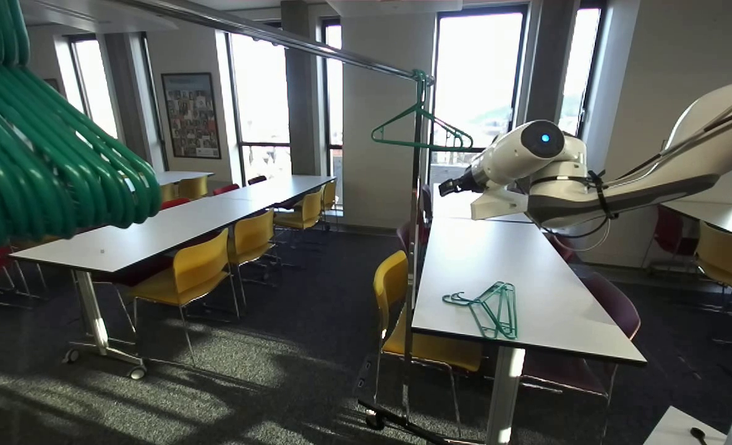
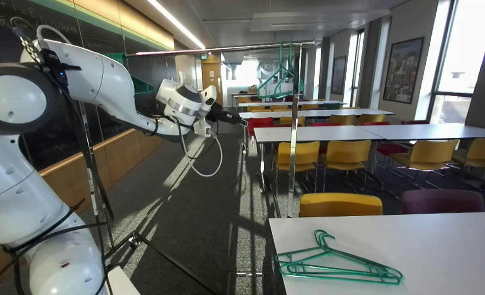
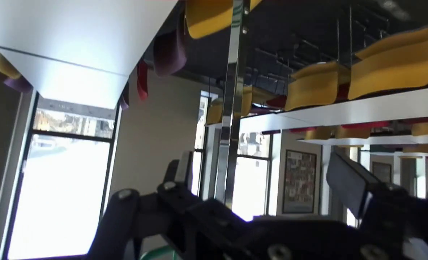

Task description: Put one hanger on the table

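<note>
Green hangers (image 2: 351,257) (overlapping) near table (image 2: 439,254) edge.

Arm (image 1: 641,188) ext'd, hand (image 1: 446,186) angled sl. down, fingers (image 3: 347,184) apart

- There was one robot arm (image 2: 111,82), whose one pincer (image 3: 260,173) had two fingers (image 3: 347,184).
- The near tabletop (image 1: 477,253) carried at least two green hangers (image 2: 361,261); their overlap hid the exact number.
- One rail (image 1: 316,49) held at least two thin hangers (image 1: 417,109) by its end post.
- The bunch of hangers (image 1: 51,161) farther along held many, too crowded to count.
- Two joined tabletops (image 2: 320,133) showed in an exterior view, with four yellow chairs (image 2: 300,155) along their nearer side.
- Beyond the near tabletop there, one yellow chair (image 2: 341,205) and one plum chair (image 2: 442,201) showed their backs.
- Two framed pictures (image 2: 404,69), one door (image 2: 211,73) and one strip light (image 2: 177,20) showed as well.
- Two wheels (image 1: 137,372) carried one table leg (image 1: 96,315).
</note>
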Controlling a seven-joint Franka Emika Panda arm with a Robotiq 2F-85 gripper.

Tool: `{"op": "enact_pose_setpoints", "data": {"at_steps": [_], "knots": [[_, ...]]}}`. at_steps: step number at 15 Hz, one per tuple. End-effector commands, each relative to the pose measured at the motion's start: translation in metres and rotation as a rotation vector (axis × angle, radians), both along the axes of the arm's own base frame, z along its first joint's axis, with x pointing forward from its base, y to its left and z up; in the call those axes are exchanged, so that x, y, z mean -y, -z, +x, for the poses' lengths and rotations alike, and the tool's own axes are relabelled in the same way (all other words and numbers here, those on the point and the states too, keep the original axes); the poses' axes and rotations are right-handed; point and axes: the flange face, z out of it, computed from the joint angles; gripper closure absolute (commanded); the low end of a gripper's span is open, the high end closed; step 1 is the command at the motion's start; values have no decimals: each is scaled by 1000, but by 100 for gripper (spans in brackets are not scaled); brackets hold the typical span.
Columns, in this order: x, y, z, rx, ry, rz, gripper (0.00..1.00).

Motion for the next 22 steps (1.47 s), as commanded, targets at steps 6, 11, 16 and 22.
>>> {"op": "enact_pose_setpoints", "data": {"at_steps": [6, 11, 16, 22], "knots": [[-2, -26, 4, 204, -43, -159, 0], [-3, -19, 6, 187, -44, -155, 0], [1, -27, 10, 274, -45, -249, 0], [27, -29, 27, 402, 62, -340, 0]]}}
